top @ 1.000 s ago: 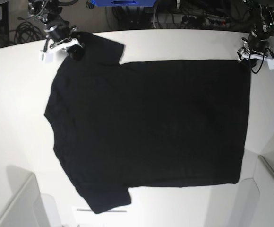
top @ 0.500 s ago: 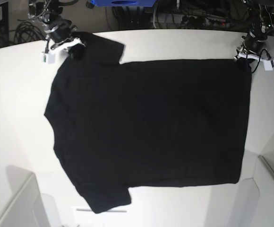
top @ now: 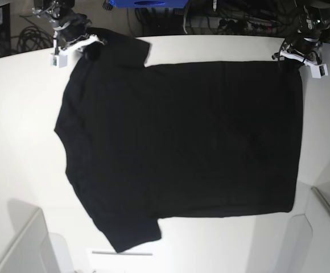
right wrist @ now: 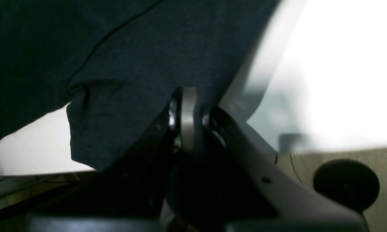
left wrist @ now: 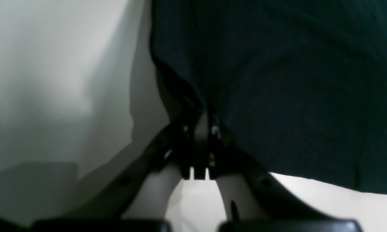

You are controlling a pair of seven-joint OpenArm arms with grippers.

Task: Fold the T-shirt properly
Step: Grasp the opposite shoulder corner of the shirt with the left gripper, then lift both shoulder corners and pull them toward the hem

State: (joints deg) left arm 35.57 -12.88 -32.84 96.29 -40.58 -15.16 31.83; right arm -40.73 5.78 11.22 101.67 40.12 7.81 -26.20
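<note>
The shirt (top: 182, 142) lies spread, plain side up, on the table (top: 17, 131). The left gripper (top: 295, 56) pinches a hem corner between closed fingers; the right gripper (top: 75, 44) pinches the sleeve edge. This looks like the first fold's grasp; next, both should carry their edges across evenly.

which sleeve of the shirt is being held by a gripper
The far sleeve, at the table's back edge: the right gripper is clamped on it. The near sleeve lies flat and untouched.
</note>
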